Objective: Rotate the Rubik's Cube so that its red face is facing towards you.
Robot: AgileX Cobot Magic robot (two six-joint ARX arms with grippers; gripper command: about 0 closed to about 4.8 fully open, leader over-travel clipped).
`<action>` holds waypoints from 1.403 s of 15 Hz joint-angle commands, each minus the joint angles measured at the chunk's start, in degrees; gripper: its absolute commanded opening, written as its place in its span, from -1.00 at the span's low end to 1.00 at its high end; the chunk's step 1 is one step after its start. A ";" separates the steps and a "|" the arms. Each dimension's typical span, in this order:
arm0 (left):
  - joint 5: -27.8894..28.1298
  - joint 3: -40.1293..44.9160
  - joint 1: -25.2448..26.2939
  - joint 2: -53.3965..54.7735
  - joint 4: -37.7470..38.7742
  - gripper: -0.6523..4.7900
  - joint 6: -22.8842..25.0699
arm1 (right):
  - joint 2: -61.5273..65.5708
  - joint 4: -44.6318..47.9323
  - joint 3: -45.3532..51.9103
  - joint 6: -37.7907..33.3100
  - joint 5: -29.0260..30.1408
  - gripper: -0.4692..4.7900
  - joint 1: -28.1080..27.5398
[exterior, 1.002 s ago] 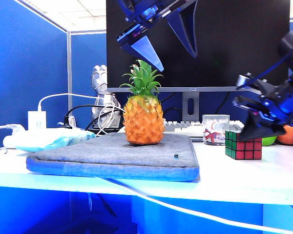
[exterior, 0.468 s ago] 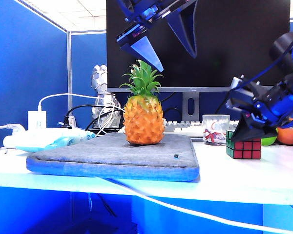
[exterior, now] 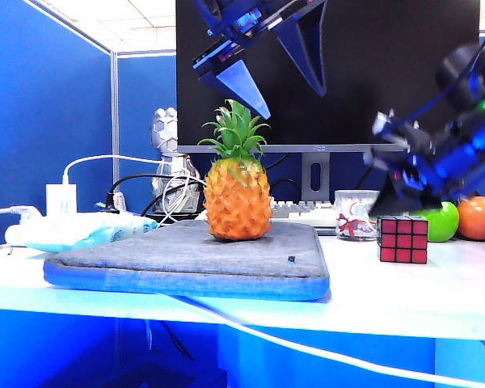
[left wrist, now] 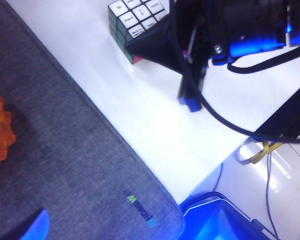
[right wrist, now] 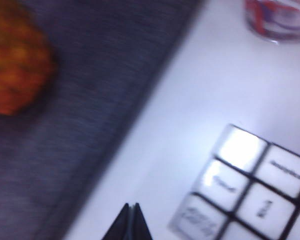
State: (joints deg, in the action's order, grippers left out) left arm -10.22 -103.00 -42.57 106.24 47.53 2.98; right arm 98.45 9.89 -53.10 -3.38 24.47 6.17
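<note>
Rubik's Cube (exterior: 403,239) stood on the white surface (exterior: 404,303), to the right of the grey pad (exterior: 194,259) and clear of it. In the exterior view the red face (exterior: 403,240) presented squarely to the camera, nine red squares in a black grid, with no side face showing. Judged from this, the rotation looked essentially complete; what remained appeared to be only backing the arm away without nudging the cube.

Right claw (exterior: 396,202) hovered just above the cube's upper left corner, jaws pressed together, gripping nothing. Whether the tip touched the cube could not be told from the exterior view. The right wrist view showed the closed tip (right wrist: 131,222) beside the cube's pale top face (right wrist: 250,190), with bare surface between them. That view was blurred.

Left claw (exterior: 271,61) hung high above the pineapple (exterior: 237,190), jaws spread wide, empty, well apart from the cube.

Surroundings: glass cup (exterior: 356,214) just behind and left of the cube; green apple (exterior: 440,221) and orange fruit (exterior: 478,217) behind and to its right; keyboard (exterior: 303,210) and monitor (exterior: 327,73) at the back. Nothing stood between cube and camera. The cup looked nearest to the right arm's retreat, a possible knock hazard.
</note>
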 commanded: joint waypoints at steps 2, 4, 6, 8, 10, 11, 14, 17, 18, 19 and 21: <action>3.78 -0.26 1.20 -5.16 -1.22 1.00 3.21 | -17.29 -3.48 -0.28 1.44 -4.22 -0.83 0.28; 1.25 -0.26 2.19 -9.05 -3.50 1.00 2.40 | -26.91 -12.28 -0.20 5.14 -8.76 -0.83 0.28; -1.64 -0.26 2.05 -11.65 -1.22 1.00 2.89 | -38.27 -17.20 4.04 5.05 -12.15 -0.83 0.31; -2.51 -0.26 1.68 -12.96 -0.02 1.00 3.19 | -49.20 -20.92 9.11 3.65 -14.84 -0.83 0.31; -2.38 -0.26 1.64 -14.99 1.03 1.00 3.06 | -60.15 -26.34 13.88 0.90 -15.37 -0.83 0.61; -1.77 -0.26 1.64 -16.26 2.32 1.00 2.95 | -64.61 -27.78 16.06 -0.68 -15.61 -0.83 1.55; 7.26 -0.26 0.90 -25.46 4.24 1.00 2.54 | -77.00 -37.18 20.46 -2.58 -18.36 -0.83 2.12; 14.01 0.72 -2.27 -31.08 5.70 1.00 0.44 | -84.50 -39.41 23.61 -4.48 -18.21 -0.83 2.10; 18.16 4.37 -5.70 -33.20 5.20 1.00 -0.04 | -86.51 -40.19 24.39 -4.59 -18.14 -0.83 2.10; 24.94 9.14 -9.86 -35.01 4.11 1.00 -0.31 | -87.73 -40.65 24.85 -4.57 -17.94 -0.83 2.10; 40.94 22.56 -21.79 -39.36 0.39 1.00 -4.33 | -88.37 -38.27 25.03 -9.42 -16.72 -0.83 2.08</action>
State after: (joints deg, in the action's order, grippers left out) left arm 24.73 -82.54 -62.00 68.49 50.83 1.32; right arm 10.20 -31.20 -27.83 -8.93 6.79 8.29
